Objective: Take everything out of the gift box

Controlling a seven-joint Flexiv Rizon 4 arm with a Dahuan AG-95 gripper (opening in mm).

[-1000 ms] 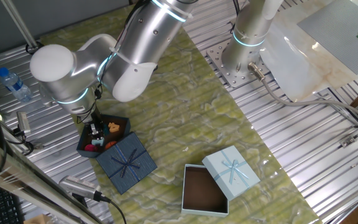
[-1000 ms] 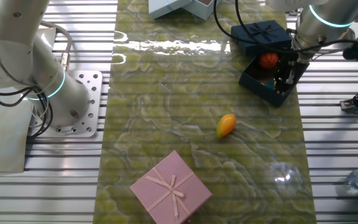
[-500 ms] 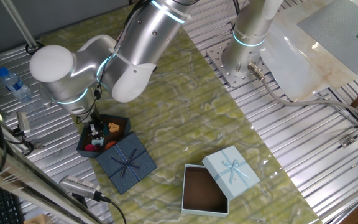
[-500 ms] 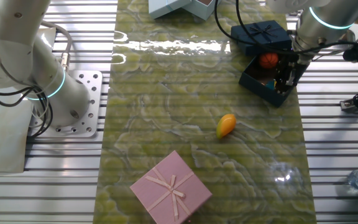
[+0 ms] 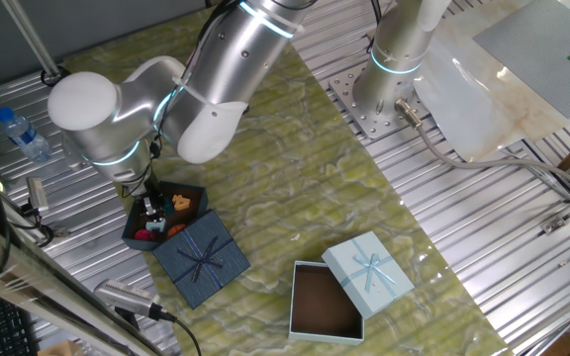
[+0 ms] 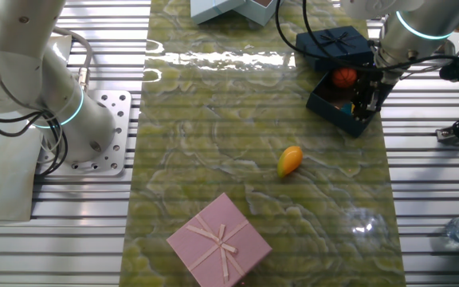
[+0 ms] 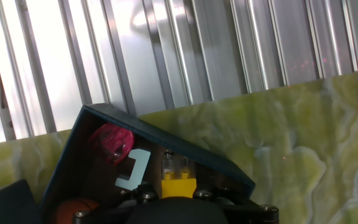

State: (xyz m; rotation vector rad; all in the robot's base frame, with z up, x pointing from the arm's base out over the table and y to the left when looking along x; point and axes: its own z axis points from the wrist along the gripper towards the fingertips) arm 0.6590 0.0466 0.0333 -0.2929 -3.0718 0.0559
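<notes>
The navy gift box (image 5: 135, 225) stands open at the mat's edge, and its ribboned lid (image 5: 202, 258) leans against it. My gripper (image 5: 151, 208) reaches down inside the box (image 6: 331, 101). An orange toy (image 6: 343, 77), a red one (image 5: 145, 235) and another orange piece (image 5: 179, 204) lie inside. In the hand view a pink toy (image 7: 110, 142), a teal piece (image 7: 135, 169) and an orange ball (image 7: 76, 210) show in the box (image 7: 185, 149). A yellow piece (image 7: 178, 184) sits right at my gripper's dark body (image 7: 173, 213). The fingers themselves are hidden.
A yellow-orange toy (image 6: 289, 159) lies on the green mat (image 6: 213, 143). A pink box (image 6: 220, 239) stands near one end, and an open light blue box (image 5: 339, 292) near the other. A water bottle (image 5: 23, 133) stands on the metal slats. A second arm's base (image 6: 70, 119) stands beside the mat.
</notes>
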